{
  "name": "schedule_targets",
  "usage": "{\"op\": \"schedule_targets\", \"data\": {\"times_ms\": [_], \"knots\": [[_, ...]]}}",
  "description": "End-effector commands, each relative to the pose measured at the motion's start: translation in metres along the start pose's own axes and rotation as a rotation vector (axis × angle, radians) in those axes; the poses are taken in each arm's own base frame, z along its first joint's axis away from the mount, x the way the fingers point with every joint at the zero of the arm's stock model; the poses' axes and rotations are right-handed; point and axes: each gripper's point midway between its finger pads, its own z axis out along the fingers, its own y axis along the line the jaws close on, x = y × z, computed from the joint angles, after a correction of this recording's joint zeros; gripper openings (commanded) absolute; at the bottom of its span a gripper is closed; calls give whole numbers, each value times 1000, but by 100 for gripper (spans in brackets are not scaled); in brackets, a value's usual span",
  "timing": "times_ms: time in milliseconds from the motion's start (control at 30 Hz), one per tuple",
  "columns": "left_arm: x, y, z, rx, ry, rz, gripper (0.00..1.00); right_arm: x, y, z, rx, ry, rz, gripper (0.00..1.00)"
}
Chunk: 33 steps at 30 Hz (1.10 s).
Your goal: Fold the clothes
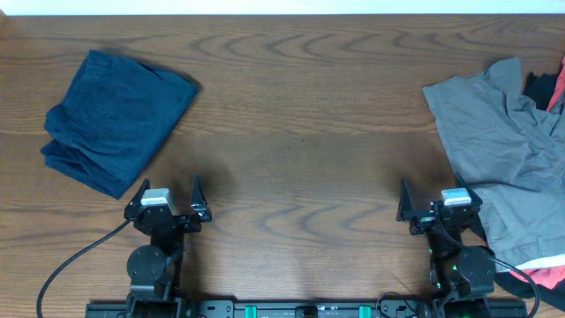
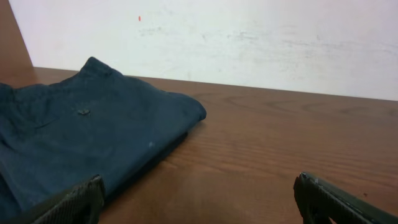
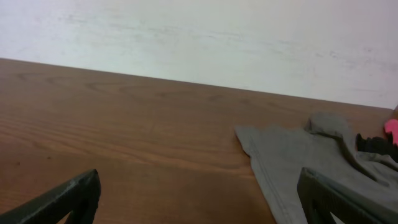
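The grey-khaki shorts (image 1: 508, 155) lie crumpled at the right edge of the table, unfolded. In the right wrist view they (image 3: 298, 162) lie ahead and to the right of the jaws. My right gripper (image 1: 434, 205) is open and empty, at the near edge just left of the shorts. My left gripper (image 1: 168, 199) is open and empty at the near left, well above bare wood. In each wrist view only the fingertips show, spread wide apart (image 2: 199, 199) (image 3: 199, 196).
A folded dark navy garment (image 1: 115, 119) lies at the far left, also in the left wrist view (image 2: 87, 137). Red fabric (image 1: 556, 88) pokes out under the shorts at the right edge. A pale wall stands behind the table.
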Motion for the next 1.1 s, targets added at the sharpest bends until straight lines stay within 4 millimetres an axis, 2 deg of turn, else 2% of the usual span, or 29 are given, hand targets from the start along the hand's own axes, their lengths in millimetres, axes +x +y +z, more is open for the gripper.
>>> {"op": "schedule_targets", "data": {"times_ms": [0, 700, 900, 1067], "knots": [[17, 5, 1, -19, 53, 25, 98, 0, 2, 0, -10, 0, -13, 99], [17, 4, 1, -15, 54, 21, 98, 0, 5, 0, -26, -2, -13, 99], [17, 4, 1, -18, 53, -102, 98, -2, 12, -1, -69, -11, -12, 99], [4, 2, -1, -9, 29, -107, 98, -13, 10, -3, -63, -26, -12, 99]]}}
